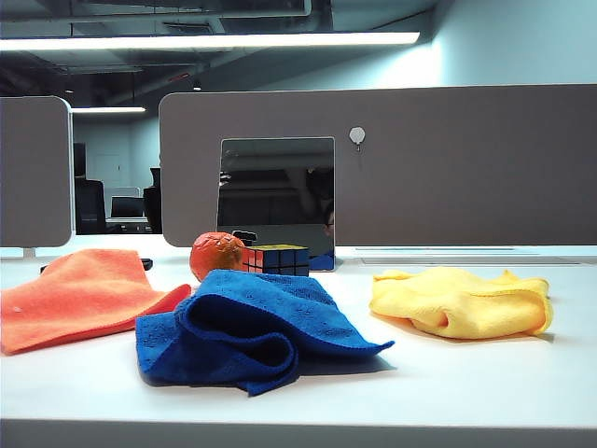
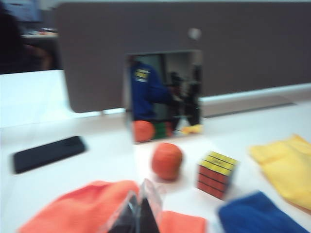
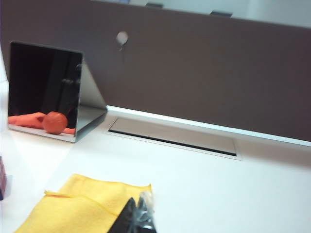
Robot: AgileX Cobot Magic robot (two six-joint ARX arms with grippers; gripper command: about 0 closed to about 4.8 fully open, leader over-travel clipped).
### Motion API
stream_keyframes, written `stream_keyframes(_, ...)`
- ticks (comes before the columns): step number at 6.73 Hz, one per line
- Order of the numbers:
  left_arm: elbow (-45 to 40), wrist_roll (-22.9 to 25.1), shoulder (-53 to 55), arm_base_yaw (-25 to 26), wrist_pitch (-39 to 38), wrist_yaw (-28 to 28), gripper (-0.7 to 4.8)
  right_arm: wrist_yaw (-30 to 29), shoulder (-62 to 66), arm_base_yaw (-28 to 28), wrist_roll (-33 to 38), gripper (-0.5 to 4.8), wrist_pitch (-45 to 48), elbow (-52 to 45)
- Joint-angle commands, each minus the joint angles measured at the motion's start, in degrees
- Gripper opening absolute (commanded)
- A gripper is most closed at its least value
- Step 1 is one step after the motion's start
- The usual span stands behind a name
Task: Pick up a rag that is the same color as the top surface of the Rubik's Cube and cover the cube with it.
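Yellow rag [image 1: 462, 301] lies crumpled on the bench [image 1: 485, 392], well right of the cube [image 1: 277, 259]. Left pincer [image 2: 138, 213] and right pincer [image 3: 137, 216] both closed, empty, above the cloths.

From the exterior view we are looking low and level across the worktop [image 1: 522, 392] toward the grey partition [image 1: 448, 159], close behind the three cloths. From the left wrist we are peering over the left gripper [image 2: 141, 213] at the mirror [image 2: 165, 92], fruit [image 2: 166, 161] and Rubik's Cube [image 2: 216, 174], which the exterior view is also showing. From the right wrist we are looking past the right gripper [image 3: 138, 217], sharing the rag [image 3: 82, 204], mirror and partition.
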Motion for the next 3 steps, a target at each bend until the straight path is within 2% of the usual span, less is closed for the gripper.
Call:
stream_keyframes(1, 1.27, -2.95, 0.28, -0.09, -4.22, 6.27, -0.06, -7.76, 16.70, 0.04, 0.37, -0.05, -7.89, 16.57)
stream_keyframes(2, 5.88, -0.92, 3.41, -0.09, -8.09, 5.95, -0.06, -8.63, 23.43, 0.04, 0.39, -0.05, -11.58, 22.86)
stream_keyframes(3, 15.69, 3.78, 19.98, -0.20, -8.07, 10.58, -0.06, -11.19, 35.52, 0.07, 5.22, -0.05, -9.35, 23.96)
